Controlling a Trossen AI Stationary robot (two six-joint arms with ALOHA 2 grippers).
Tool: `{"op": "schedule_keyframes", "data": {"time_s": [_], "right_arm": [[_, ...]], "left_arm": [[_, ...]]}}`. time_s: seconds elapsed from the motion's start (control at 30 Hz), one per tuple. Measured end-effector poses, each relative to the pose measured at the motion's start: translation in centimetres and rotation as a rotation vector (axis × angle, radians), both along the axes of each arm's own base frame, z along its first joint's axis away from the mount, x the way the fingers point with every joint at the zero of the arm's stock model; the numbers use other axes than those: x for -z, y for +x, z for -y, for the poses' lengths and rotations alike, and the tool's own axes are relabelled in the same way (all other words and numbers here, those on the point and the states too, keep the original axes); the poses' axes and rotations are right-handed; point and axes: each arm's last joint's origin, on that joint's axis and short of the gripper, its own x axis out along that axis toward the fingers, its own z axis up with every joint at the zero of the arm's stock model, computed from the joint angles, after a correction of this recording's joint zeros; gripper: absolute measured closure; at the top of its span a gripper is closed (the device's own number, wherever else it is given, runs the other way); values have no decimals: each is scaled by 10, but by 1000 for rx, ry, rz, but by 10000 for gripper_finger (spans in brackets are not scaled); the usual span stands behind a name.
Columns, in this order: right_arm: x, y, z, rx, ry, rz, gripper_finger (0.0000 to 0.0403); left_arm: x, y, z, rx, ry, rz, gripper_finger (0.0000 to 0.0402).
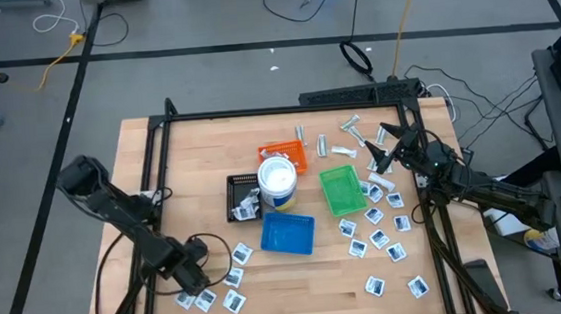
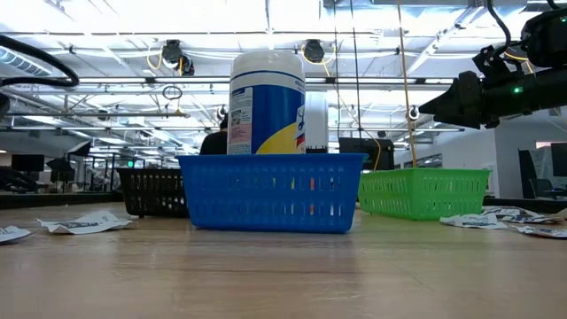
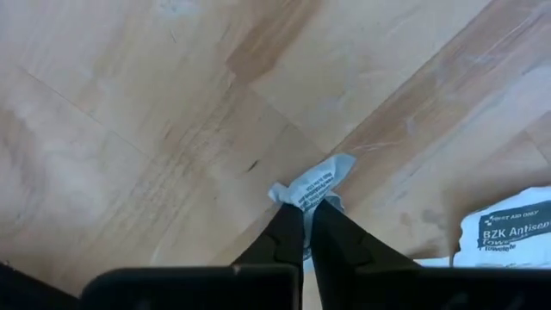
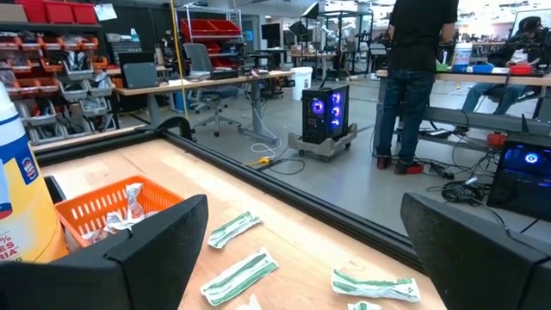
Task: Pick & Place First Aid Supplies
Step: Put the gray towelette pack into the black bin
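The left gripper [image 3: 306, 226] was down at the near-left part of the pale wooden table [image 1: 200, 153], its two dark fingers pinched together on the crumpled edge of a small flat white square packet with dark-blue print [image 3: 312, 185]. That packet stuck out straight ahead of the fingertips, its free corner pointing away from the claw, with a second printed white packet [image 3: 510, 232] lying flat just beside it. From above, this arm stood among the loose cluster of packets at the table's front-left corner, well apart from the blue plastic mesh tray [image 1: 288, 234] toward the middle. The black tray was probably the closest container, lying up and to the right of the claw, so the carry would likely run that way. The right gripper [image 1: 392, 146] hung over the far-right side, fingers spread wide and empty, above the narrow pale wrapped strips [image 4: 237, 275] near the orange mesh tray [image 4: 112, 211], waiting.
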Motion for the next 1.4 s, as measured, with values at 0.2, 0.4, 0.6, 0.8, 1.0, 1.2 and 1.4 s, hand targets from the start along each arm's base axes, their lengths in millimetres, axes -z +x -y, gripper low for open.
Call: {"op": "schedule_keyframes", "data": {"time_s": [0.2, 0.4, 0.6, 0.8, 1.0, 1.2, 1.4], "right_arm": [[0, 0, 0, 0, 0, 0, 23], [0, 0, 0, 0, 0, 1, 23], [0, 0, 0, 0, 0, 0, 23], [0, 0, 0, 0, 0, 0, 23], [0, 0, 0, 0, 0, 0, 23], [0, 0, 0, 0, 0, 0, 23], [0, 0, 0, 0, 0, 0, 23]], "left_arm": [[-25, -12, -23, -16, 182, 124, 396], [-49, -21, -39, -30, 261, 286, 396], [-68, -29, -54, -10, 367, 444, 396], [-74, -33, -63, 28, 474, 496, 396], [-75, -22, -68, 65, 552, 560, 396], [-77, 8, -83, 221, 554, 567, 397], [-80, 31, -108, 328, 538, 562, 397]]}}
